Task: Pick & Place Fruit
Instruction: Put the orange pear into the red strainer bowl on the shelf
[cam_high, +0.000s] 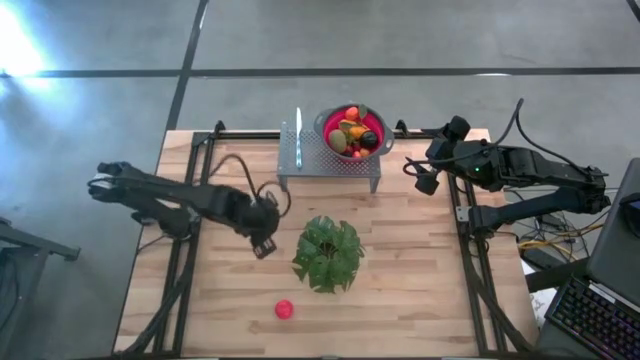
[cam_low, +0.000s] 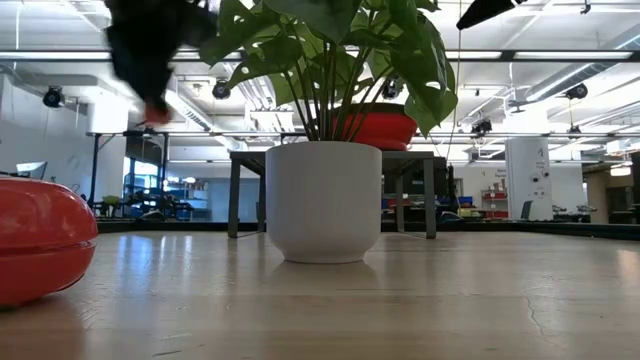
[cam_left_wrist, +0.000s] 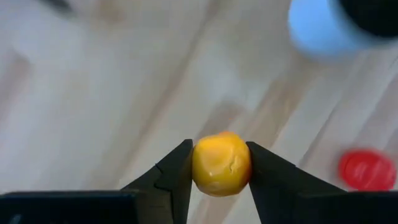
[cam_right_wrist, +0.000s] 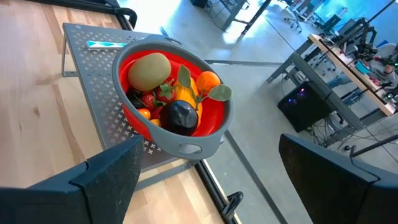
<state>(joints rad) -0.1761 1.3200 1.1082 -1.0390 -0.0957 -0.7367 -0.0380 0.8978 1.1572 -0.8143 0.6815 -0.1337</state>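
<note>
Ok, L gripper (cam_left_wrist: 219, 168) is clamped on a small yellow-orange fruit (cam_left_wrist: 221, 163), fingers (cam_left_wrist: 174, 177) pinching it from both sides, held up off the wood table (cam_high: 420, 260). From overhead that gripper (cam_high: 264, 243) sits left of centre in frame, just left of the potted plant (cam_high: 328, 254). One red fruit (cam_high: 285, 309) lies loose on the table at lower centre, below-left of the plant; wrist cam shows it too at lower right (cam_left_wrist: 367, 169), well apart from the held piece. Low cam: same red piece looms at far left edge (cam_low: 40, 250), white pot (cam_low: 323, 200) mid-frame. Rest of the fruit pile (cam_high: 353, 133) is in the red colander bowl (cam_high: 326, 122), upper centre, standing on a grey perforated rack (cam_high: 310, 160); green, orange, dark purple and red pieces visible in it (cam_right_wrist: 171, 93). R gripper (cam_high: 424, 176) is spread wide w/ nothing in it, parked at upper right, just right of the rack, near the bowl (cam_right_wrist: 214, 134).
</note>
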